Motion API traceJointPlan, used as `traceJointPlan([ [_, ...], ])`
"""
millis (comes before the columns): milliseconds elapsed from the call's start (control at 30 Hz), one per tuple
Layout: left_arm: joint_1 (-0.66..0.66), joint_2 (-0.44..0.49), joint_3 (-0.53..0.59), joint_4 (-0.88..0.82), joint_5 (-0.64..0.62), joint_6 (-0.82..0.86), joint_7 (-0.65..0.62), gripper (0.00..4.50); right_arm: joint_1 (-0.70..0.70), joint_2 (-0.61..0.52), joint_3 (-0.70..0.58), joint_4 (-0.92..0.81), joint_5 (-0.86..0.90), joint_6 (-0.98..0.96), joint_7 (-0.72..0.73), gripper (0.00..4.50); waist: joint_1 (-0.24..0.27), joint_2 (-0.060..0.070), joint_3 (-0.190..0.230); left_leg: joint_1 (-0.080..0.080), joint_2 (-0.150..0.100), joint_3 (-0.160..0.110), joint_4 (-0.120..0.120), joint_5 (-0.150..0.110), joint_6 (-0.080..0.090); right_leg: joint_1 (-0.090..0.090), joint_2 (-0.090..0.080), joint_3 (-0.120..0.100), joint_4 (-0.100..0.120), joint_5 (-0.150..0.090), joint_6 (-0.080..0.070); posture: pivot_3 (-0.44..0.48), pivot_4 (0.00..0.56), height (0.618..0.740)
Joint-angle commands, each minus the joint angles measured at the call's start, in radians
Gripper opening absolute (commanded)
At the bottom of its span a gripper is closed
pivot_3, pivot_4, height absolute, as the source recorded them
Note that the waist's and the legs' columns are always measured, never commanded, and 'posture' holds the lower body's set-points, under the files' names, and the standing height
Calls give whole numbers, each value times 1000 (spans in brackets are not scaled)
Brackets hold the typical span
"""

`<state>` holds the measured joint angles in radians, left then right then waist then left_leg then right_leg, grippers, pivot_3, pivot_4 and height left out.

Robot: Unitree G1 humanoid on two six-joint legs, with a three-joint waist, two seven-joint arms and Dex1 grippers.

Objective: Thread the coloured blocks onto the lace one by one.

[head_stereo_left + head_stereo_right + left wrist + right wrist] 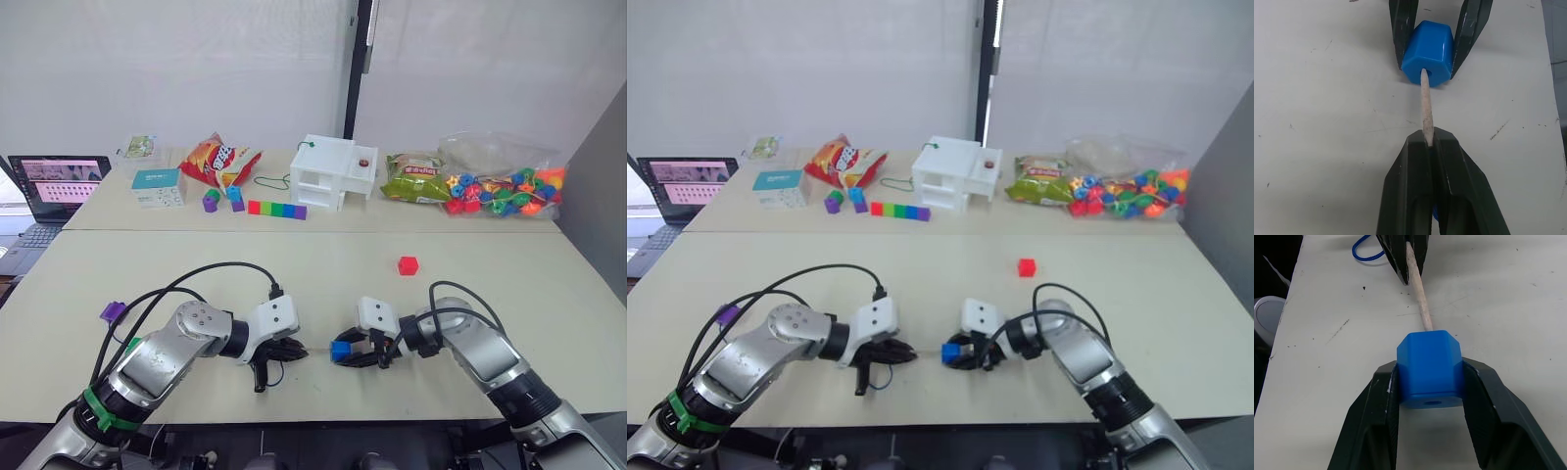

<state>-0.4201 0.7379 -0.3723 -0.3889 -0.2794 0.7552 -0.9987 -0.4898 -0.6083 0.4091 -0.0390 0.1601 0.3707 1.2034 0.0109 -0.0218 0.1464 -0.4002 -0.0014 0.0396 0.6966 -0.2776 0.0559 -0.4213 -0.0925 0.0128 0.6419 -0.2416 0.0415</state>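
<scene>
While the pale matte surface is carrying everything, two metal-and-black arms are meeting at its near edge. At the far side are lying a white boxy house, a clear bag of round beads, two crinkled snack packets, a joined rainbow bar and a laptop.

The right hand is clamping one smooth, bevelled blue block between its two black fingers, the block's hole facing the left hand. The left hand is pinching the lace with fingers pressed nearly together; the stiff pale tip is poking out and entering the blue block's hole. A loop of thin dark-blue string is lying just on the near side of that hand.

One red block is sitting alone, well apart beyond the right hand. One purple block is lying by the left arm.
</scene>
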Motion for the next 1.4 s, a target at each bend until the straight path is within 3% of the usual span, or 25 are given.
traceJointPlan([
  [33,-1,-17,-5,-38,-8,4,5,0,6,-14,0,-24,-6,-3,17,1322,0,0,0,0,0,0,0,0,0,0,0,0,0,0,0,0,150,740],
  [567,-124,-199,-102,62,24,0,19,0,12,-11,-6,-31,-8,20,6,1322,2,0,0,-1,0,0,2,0,0,0,0,0,0,0,0,0,150,740],
  [967,-123,-240,-102,124,27,-65,5,0,17,13,-8,-45,-14,49,-11,1322,1,0,0,0,0,0,2,0,0,0,0,0,1,0,0,0,150,740],
  [1000,-116,-235,-81,122,14,-62,3,526,17,13,-7,-43,-18,50,-14,1322,1,0,0,0,0,0,2,0,0,1,0,0,0,0,0,0,150,740],
  [1033,-106,-217,-65,110,-1,-58,-11,660,19,13,-8,-45,-21,54,-15,1322,1,0,0,0,0,0,3,0,0,1,0,0,1,0,0,0,150,740],
  [1233,-29,-130,5,56,-20,-33,-16,2592,29,9,-18,-50,-26,62,-22,1322,-8,0,0,0,0,0,2,0,0,0,0,0,1,0,0,0,150,740],
  [1400,40,-78,48,25,-37,1,0,2628,31,7,-20,-48,-30,63,-32,1321,-10,0,0,1,0,0,1,0,0,0,0,0,1,0,0,0,150,740],
])
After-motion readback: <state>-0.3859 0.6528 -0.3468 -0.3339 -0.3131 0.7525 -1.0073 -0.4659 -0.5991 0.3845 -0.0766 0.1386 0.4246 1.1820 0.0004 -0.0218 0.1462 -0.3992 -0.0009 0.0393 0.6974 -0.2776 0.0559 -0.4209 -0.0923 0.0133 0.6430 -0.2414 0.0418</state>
